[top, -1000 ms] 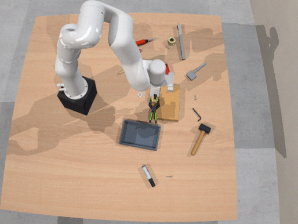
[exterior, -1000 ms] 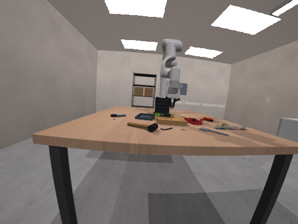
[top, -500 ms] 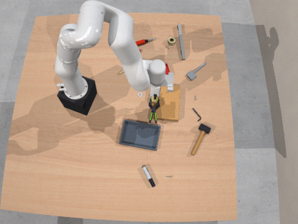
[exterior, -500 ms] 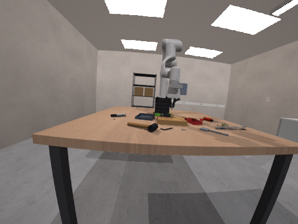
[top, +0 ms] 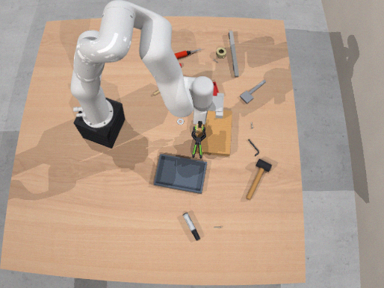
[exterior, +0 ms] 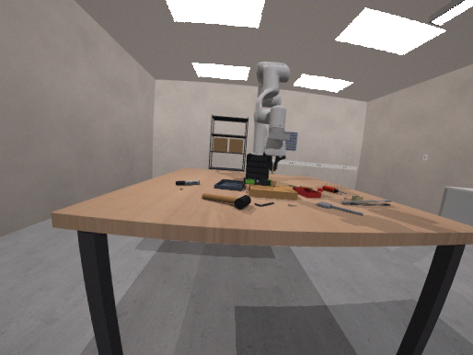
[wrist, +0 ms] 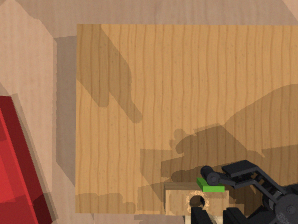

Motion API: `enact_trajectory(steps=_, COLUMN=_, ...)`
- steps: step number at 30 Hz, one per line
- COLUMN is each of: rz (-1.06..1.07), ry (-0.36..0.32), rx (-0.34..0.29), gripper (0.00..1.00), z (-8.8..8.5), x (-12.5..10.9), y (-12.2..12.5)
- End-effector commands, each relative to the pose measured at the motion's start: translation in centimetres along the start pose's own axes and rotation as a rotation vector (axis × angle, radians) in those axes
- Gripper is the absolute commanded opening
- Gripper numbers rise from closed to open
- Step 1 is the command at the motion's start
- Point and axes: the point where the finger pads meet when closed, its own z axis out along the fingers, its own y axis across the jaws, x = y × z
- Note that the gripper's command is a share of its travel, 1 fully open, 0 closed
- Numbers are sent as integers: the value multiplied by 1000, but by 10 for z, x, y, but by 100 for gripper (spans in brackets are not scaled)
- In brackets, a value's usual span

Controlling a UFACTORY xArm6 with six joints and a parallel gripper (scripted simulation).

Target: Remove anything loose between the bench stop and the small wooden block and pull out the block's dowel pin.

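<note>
The small wooden block (wrist: pixel 182 200) (top: pixel 200 130) lies flat on the bench board (wrist: pixel 175 90) (top: pixel 220 139) at its edge, hole (wrist: pixel 197 202) up. The hole looks dark and open. The black spring clamp with green pads (wrist: pixel 250 182) (top: pixel 198 143) grips the block. My gripper (exterior: pixel 274 162) hangs well above the block and is not holding the thin dowel pin, which lies on the bench near the arm. In the overhead view the wrist hides the fingers. I cannot make out the stop.
A red tray (wrist: pixel 15 165) (exterior: pixel 307 191) lies beside the board. A dark blue bin (top: pixel 181 173) sits just past the clamp handles. A mallet (top: pixel 258 178), a hex key (top: pixel 254 147), a washer (top: pixel 181 121), a marker (top: pixel 191 225) and a scraper (top: pixel 251 92) are scattered around.
</note>
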Motion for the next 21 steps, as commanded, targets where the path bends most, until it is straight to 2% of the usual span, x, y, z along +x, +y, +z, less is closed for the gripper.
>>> enact_trajectory(steps=1, rz=0, ry=4, rx=0, gripper=0, z=-1, x=2, y=0)
enact_trajectory(steps=13, rz=0, ry=4, rx=1, gripper=0, z=-1, x=3, y=-4)
enact_trajectory(steps=16, rz=0, ry=2, rx=2, gripper=0, z=-1, x=7, y=-25)
enact_trajectory(steps=21, rz=-1, ry=1, rx=4, gripper=0, z=0, x=15, y=-92)
